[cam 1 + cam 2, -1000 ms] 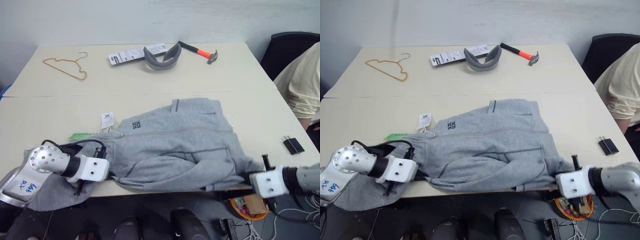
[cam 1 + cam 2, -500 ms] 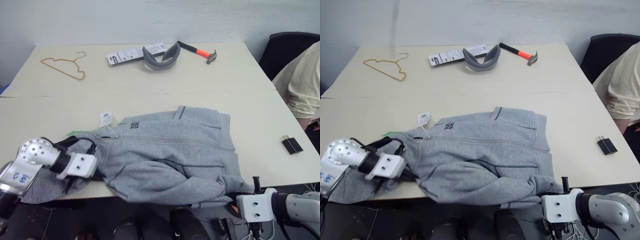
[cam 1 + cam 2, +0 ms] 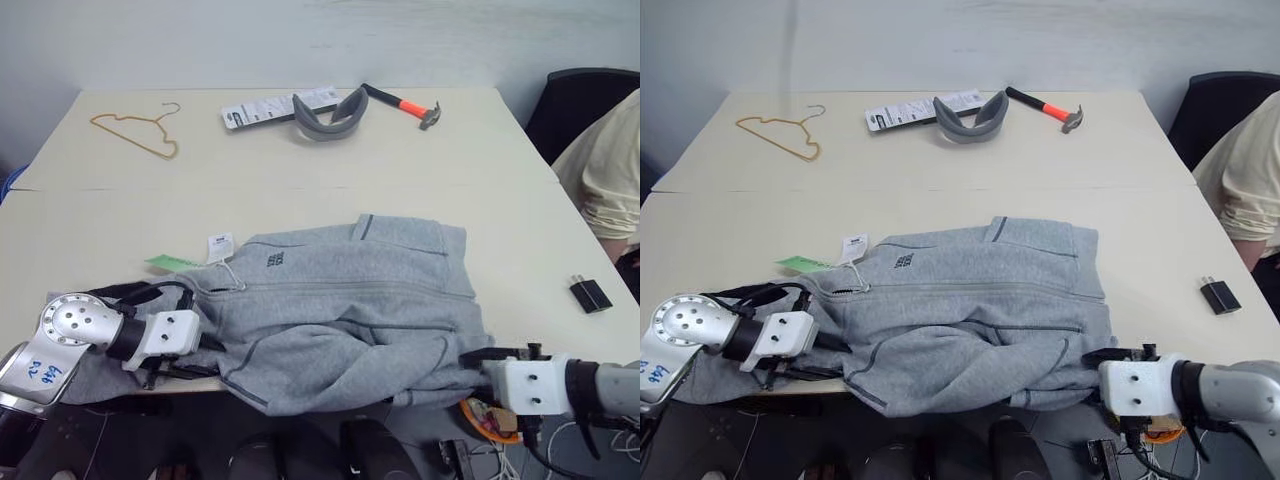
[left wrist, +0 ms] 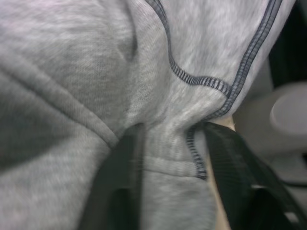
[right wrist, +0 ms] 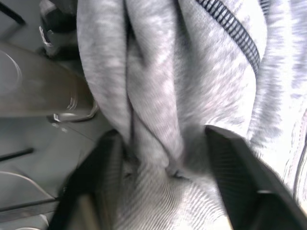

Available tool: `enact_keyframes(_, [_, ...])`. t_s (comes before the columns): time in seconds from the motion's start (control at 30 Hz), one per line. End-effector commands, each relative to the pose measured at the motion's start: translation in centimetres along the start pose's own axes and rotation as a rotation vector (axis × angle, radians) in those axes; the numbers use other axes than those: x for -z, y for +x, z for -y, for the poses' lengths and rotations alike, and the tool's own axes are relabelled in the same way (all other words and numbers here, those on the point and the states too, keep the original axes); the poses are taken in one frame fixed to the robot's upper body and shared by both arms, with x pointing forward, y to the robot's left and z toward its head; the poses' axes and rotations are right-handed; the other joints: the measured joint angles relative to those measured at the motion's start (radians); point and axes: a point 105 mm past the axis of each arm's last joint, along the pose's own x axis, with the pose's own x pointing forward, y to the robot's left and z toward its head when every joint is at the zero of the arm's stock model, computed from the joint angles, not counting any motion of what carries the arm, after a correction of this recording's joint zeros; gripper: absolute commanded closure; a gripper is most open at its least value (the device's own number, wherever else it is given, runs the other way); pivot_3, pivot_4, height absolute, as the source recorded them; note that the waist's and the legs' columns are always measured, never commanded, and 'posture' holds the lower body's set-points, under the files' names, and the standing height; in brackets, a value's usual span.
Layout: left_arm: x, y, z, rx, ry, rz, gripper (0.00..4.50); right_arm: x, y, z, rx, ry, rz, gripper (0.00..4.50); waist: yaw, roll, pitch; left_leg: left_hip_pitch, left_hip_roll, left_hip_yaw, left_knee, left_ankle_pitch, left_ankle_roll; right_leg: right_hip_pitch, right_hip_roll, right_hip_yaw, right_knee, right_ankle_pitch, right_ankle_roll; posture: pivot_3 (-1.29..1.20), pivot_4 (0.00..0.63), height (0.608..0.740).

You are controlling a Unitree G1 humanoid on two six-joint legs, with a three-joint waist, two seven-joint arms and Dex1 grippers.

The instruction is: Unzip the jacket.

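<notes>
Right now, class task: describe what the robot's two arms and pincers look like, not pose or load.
Both arms are silver metal with white blocks at the wrists and black cables. The left arm has a round bolted joint and blue handwriting. The left pincer and right pincer each have two black fingers.

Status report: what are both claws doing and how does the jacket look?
Left claw and right claw: fingers apart, grey fabric between them. Jacket flat on the table, zip closed, front hem overhanging. Nothing in the way.

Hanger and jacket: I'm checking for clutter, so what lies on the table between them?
Only the jacket's green and white tags: between the hanger and the jacket the table is otherwise bare, seen in the left eye view.
</notes>
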Motion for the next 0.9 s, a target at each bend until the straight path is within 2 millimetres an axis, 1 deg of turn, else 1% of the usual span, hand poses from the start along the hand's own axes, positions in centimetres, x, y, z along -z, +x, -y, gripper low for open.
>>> enact_keyframes(0.03, [-2.1,-2.0,0.4,0.007,-0.084,0.099,1.14,-2.6,-2.1,0.8,-0.023,0.018,0.071,0.43,-0.001,0.0,0.0,0.0,0.0,-0.001,0.0,0.0,0.0,0.0,0.0,0.0,0.0,0.0,0.0,0.0,0.15,0.74])
enact_keyframes(0.07, [-2.7,-2.7,0.3,0.003,-0.122,0.137,0.8,-3.0,-2.5,1.1,-0.027,0.03,0.089,0.08,-0.001,-0.001,0.0,0.0,0.001,-0.001,0.0,0.0,0.0,0.0,0.0,0.0,0.0,0.0,0.0,0.0,0.15,0.74])
enact_keyframes(0.13, [-3.9,-3.7,-0.2,-0.022,-0.17,0.202,0.16,-3.8,-3.2,1.7,-0.032,0.041,0.116,0.0,-0.002,-0.001,0.0,0.0,0.001,-0.002,0.001,0.0,0.0,0.001,0.0,0.0,0.0,0.0,0.0,0.0,0.15,0.74])
enact_keyframes(0.17, [-4.5,-4.5,-0.7,-0.043,-0.195,0.238,0.02,-4.2,-3.6,2.2,-0.03,0.039,0.128,0.0,-0.001,-0.001,0.0,0.0,0.0,-0.003,0.001,0.0,0.0,0.002,0.0,0.0,0.0,0.0,0.0,0.0,0.15,0.74])
enact_keyframes(0.23, [-5.7,-5.7,-1.4,-0.071,-0.227,0.291,0.02,-5.0,-4.2,3.1,-0.023,0.032,0.154,0.0,-0.001,-0.001,0.001,0.0,0.0,-0.003,0.001,0.0,0.0,0.002,-0.001,-0.001,0.0,0.0,0.0,0.0,0.15,0.74])
enact_keyframes(0.3, [-6.6,-6.9,-2.5,-0.126,-0.246,0.334,0.02,-6.1,-4.7,4.6,0.019,0.03,0.203,0.0,-0.001,-0.001,0.001,0.0,-0.001,-0.003,0.001,0.0,0.0,0.002,-0.001,-0.002,0.0,0.0,0.0,0.0,0.15,0.74])
enact_keyframes(0.37, [-7.0,-7.6,-4.3,-0.211,-0.297,0.35,0.02,-7.1,-4.8,6.2,0.074,0.026,0.254,0.0,-0.001,-0.001,0.001,0.0,-0.001,-0.003,0.001,0.0,0.0,0.001,-0.001,-0.002,-0.001,0.0,0.0,0.0,0.15,0.74])
enact_keyframes(0.43, [-7.0,-7.7,-6.1,-0.301,-0.378,0.346,0.02,-8.0,-4.8,7.2,0.113,-0.014,0.287,0.0,-0.001,-0.001,0.001,-0.001,-0.002,-0.004,0.001,0.0,0.0,0.0,0.0,-0.002,-0.001,0.0,0.0,0.0,0.15,0.74])
enact_keyframes(0.47, [-7.0,-7.8,-7.4,-0.355,-0.454,0.376,0.02,-8.4,-4.7,7.7,0.137,-0.048,0.296,0.0,0.0,-0.001,0.001,-0.001,-0.002,-0.004,0.001,0.0,0.0,0.0,-0.001,-0.002,-0.001,0.0,0.0,0.0,0.15,0.74])
enact_keyframes(0.53, [-7.7,-7.9,-8.5,-0.345,-0.662,0.471,0.02,-9.1,-4.7,8.4,0.176,-0.128,0.295,0.0,0.001,0.0,0.002,-0.002,-0.003,-0.004,0.001,0.0,0.0,0.0,0.0,-0.002,0.0,0.0,0.0,0.0,0.15,0.74])
enact_keyframes(0.6, [-7.3,-7.6,-8.7,-0.338,-0.821,0.443,0.02,-10.1,-4.8,9.1,0.199,-0.2,0.301,0.0,0.0,-0.001,0.002,-0.004,-0.003,-0.004,0.002,0.0,0.0,-0.002,0.0,-0.002,0.0,0.0,0.0,0.0,0.15,0.74])
enact_keyframes(0.7, [-5.6,-7.7,-7.9,-0.378,-0.953,0.351,0.02,-11.2,-4.9,9.6,0.203,-0.237,0.319,0.0,-0.013,-0.001,0.002,-0.006,-0.002,-0.003,0.002,-0.001,0.0,-0.005,0.0,0.0,0.0,0.0,0.001,0.0,0.15,0.74])
enact_keyframes(0.8, [-3.6,-9.6,-7.1,-0.444,-1.106,0.351,0.02,-11.5,-4.7,9.7,0.197,-0.257,0.324,0.0,-0.023,-0.001,0.002,-0.006,0.0,-0.004,0.001,-0.001,-0.002,-0.007,0.001,-0.001,0.001,0.0,0.0,0.0,0.15,0.74])
enact_keyframes(0.9, [-2.2,-11.6,-7.0,-0.533,-1.19,0.39,0.02,-11.5,-4.3,9.8,0.203,-0.27,0.325,0.0,-0.026,-0.001,0.002,-0.008,0.001,-0.004,0.003,-0.001,-0.003,-0.01,0.001,-0.002,0.003,-0.001,-0.001,0.0,0.15,0.74])
